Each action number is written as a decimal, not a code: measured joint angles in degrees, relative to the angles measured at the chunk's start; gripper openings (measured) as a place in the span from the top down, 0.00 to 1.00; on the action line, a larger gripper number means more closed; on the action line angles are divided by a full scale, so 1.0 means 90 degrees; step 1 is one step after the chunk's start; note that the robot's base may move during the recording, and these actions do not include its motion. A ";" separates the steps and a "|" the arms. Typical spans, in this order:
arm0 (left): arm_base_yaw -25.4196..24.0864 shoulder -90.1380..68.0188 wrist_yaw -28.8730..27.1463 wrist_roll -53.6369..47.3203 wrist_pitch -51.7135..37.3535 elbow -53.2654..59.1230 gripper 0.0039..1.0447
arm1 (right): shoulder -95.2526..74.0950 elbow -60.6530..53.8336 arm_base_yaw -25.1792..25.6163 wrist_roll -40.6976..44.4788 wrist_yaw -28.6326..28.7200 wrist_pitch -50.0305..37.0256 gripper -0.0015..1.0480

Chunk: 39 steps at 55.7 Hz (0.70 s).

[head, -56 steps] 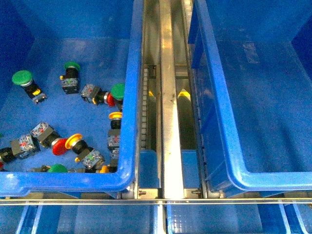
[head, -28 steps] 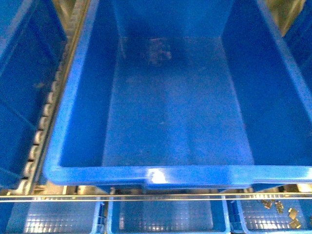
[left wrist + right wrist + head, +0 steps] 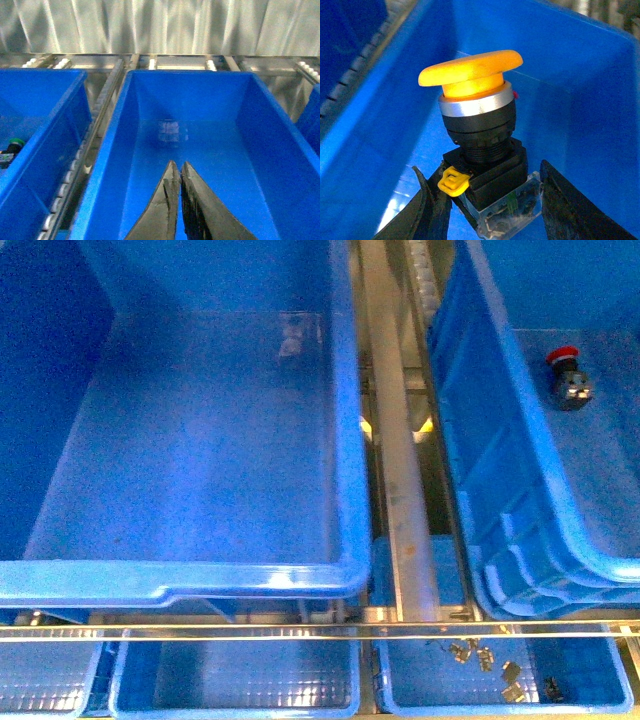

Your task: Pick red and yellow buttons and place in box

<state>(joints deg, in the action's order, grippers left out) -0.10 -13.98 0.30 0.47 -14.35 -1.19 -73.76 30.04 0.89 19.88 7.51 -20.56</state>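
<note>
My right gripper point(image 3: 482, 172) is shut on the yellow button point(image 3: 472, 95), its fingers clamping the black switch body with the yellow mushroom cap upward. It hangs over the inside of the blue box point(image 3: 570, 75). A speck of red point(image 3: 514, 94) shows just behind the cap. In the front view a red button point(image 3: 568, 375) lies on the floor of the box point(image 3: 480, 440) at the right; neither arm shows there. My left gripper point(image 3: 177, 166) is shut on nothing, above the bare floor of another blue crate point(image 3: 210, 100).
A big bare blue crate point(image 3: 200, 440) fills the left of the front view. A metal roller rail point(image 3: 400, 470) runs between it and the box. Shallow grid-floored trays point(image 3: 235, 680) line the front edge; one holds small metal parts point(image 3: 480, 655). A green button point(image 3: 15, 145) lies in a neighbouring crate.
The front view has swung sideways: the crate full of buttons is gone from view, the bare crate has slid left, and the box with the red button has come in at the right.
</note>
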 joint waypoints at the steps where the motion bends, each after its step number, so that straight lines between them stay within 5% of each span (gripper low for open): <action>1: 0.0000 0.0017 -0.0007 0.0000 0.0019 0.0000 0.98 | -0.0007 0.0000 0.0000 -0.0007 -0.0012 0.0000 0.61; 15: 0.0005 0.0418 -0.0029 0.0000 0.0447 0.0000 0.98 | -0.0087 0.0036 -0.0138 -0.0087 -0.0012 -0.0041 0.61; 22: 0.0005 0.1297 -0.0034 -0.0002 0.1540 0.0000 0.98 | -0.0119 0.0046 -0.0175 -0.0100 -0.0019 -0.0063 0.61; 39: 0.0005 0.1460 -0.0034 -0.0005 0.1598 0.0000 0.98 | -0.0194 0.0085 -0.0199 -0.0143 -0.0104 -0.0129 0.61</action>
<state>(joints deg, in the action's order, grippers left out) -0.05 -0.84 -0.01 0.43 0.03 -1.19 -75.50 30.81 -0.91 18.59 6.57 -21.71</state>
